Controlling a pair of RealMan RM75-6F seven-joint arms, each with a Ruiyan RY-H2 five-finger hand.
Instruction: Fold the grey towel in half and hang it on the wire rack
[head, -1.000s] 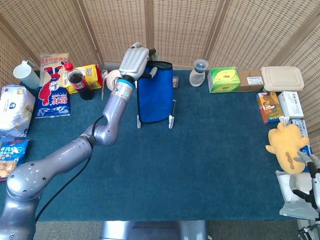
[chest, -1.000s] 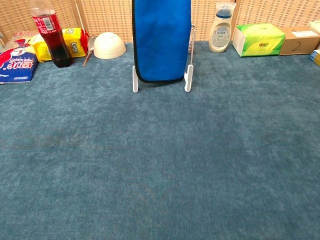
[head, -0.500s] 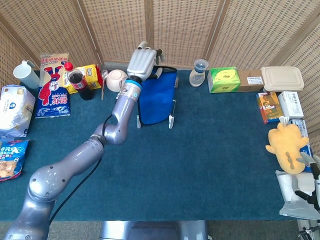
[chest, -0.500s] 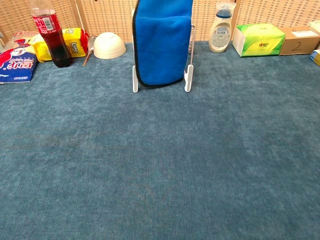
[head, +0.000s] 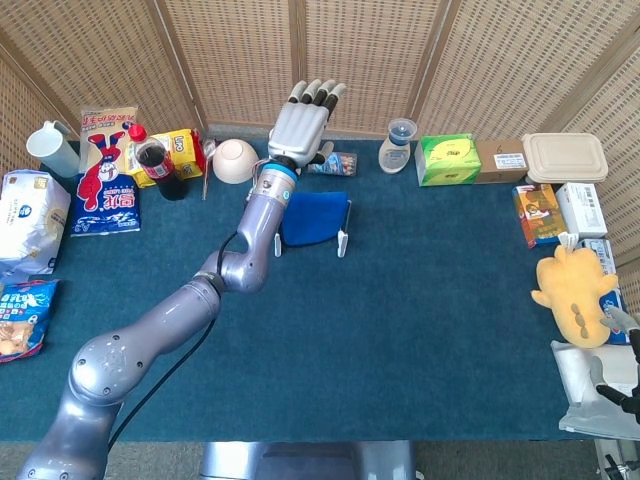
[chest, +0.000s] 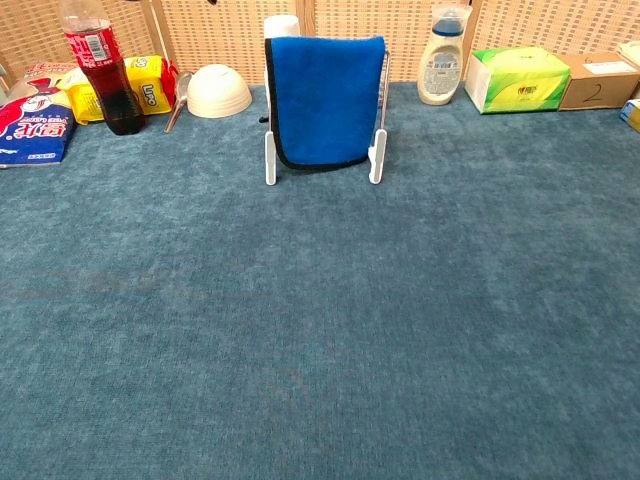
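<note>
Reaching far across the table, left hand (head: 302, 122) flat, fingers spread, empty, above blue towel (chest: 325, 98) draped on wire rack (chest: 378, 130)

yellow pack (chest: 152, 82): "Lipo" in dark letters on its front, seen in the chest view
cola bottle (chest: 98, 66): red label with white lettering, too small to read
red and blue snack bag (chest: 38, 112): large white Chinese characters, one blurred and cut by the frame edge, not legible
brown cardboard box (chest: 600, 82): a handwritten "2" on its front face; in the head view a white sticker with print too fine to read
green tissue box (chest: 517, 78): a small round emblem and tiny print, unreadable
white pump bottle (chest: 441, 68): a pale label, text too small to make out
</note>
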